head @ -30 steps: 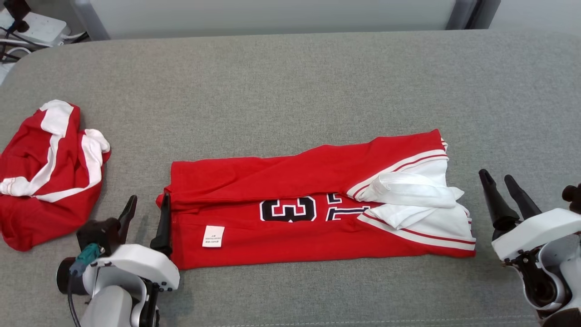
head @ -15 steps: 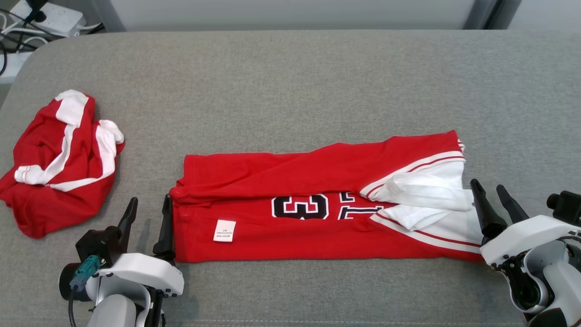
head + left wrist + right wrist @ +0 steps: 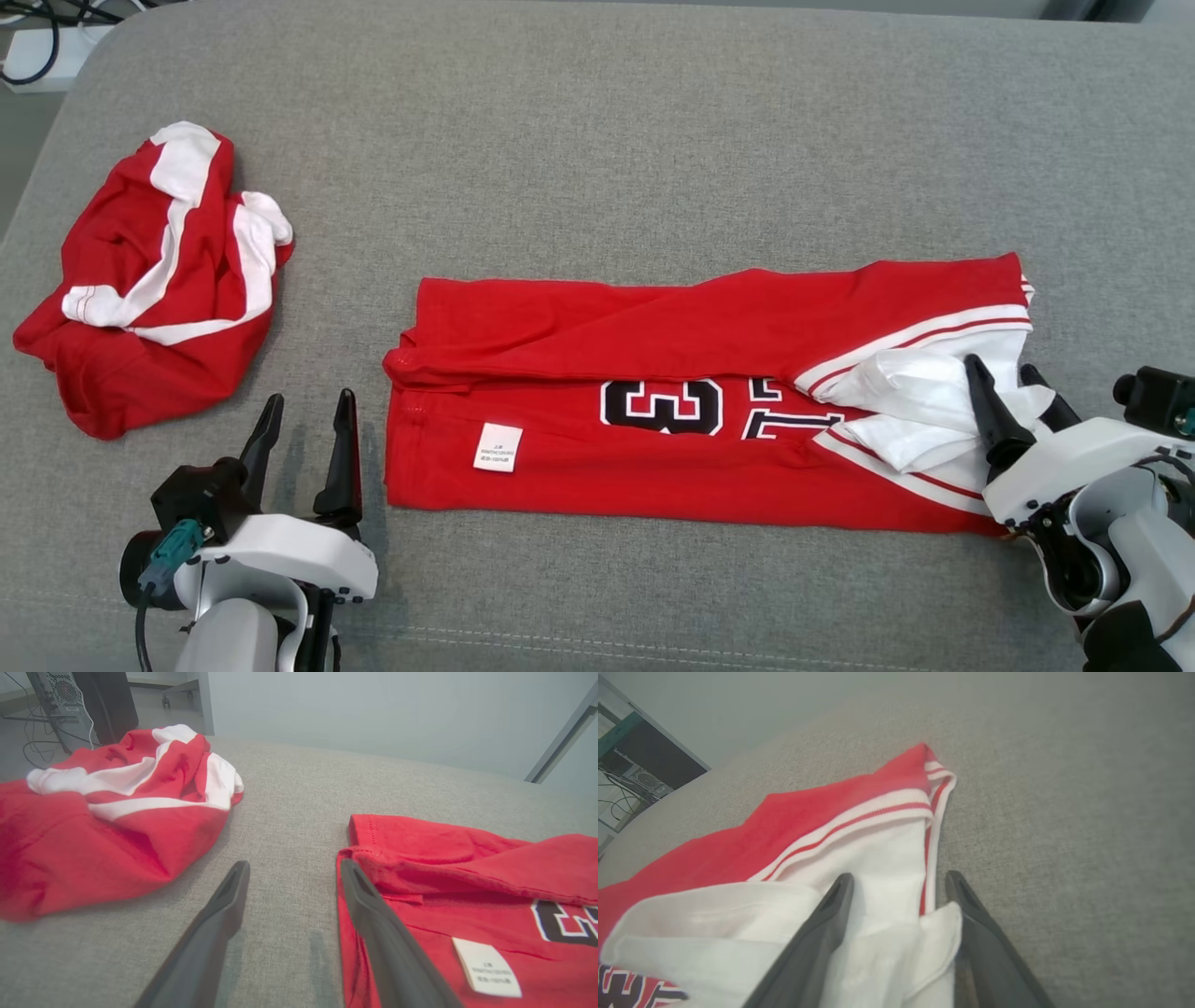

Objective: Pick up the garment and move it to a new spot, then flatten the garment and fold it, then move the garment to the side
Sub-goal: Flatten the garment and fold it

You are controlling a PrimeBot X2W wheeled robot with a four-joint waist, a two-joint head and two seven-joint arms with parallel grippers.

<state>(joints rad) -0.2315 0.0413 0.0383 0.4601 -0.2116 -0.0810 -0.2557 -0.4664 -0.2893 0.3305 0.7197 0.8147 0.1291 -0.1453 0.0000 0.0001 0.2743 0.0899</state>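
Note:
The garment (image 3: 653, 327), a red jersey with white trim and dark numerals, lies folded into a long band across the middle of the grey surface. My left gripper (image 3: 308, 401) is open just off the band's left end. In the left wrist view, one finger (image 3: 373, 910) runs along the red hem (image 3: 373, 854). My right gripper (image 3: 1001, 366) stands open over the right end. Bunched white sleeve fabric (image 3: 887, 891) lies between the two fingers of my right gripper (image 3: 900, 879); they are not closed on it.
A second red and white garment (image 3: 159, 280) lies crumpled at the far left, also seen as a red heap (image 3: 117, 826) in the left wrist view. Bare grey cloth surface (image 3: 653, 121) stretches behind the jersey. Cables and a white box (image 3: 37, 56) sit beyond the back left corner.
The head camera has shifted, so the whole scene sits differently. My right gripper has moved in from beside the jersey onto its white right end. My left gripper stays by the left edge.

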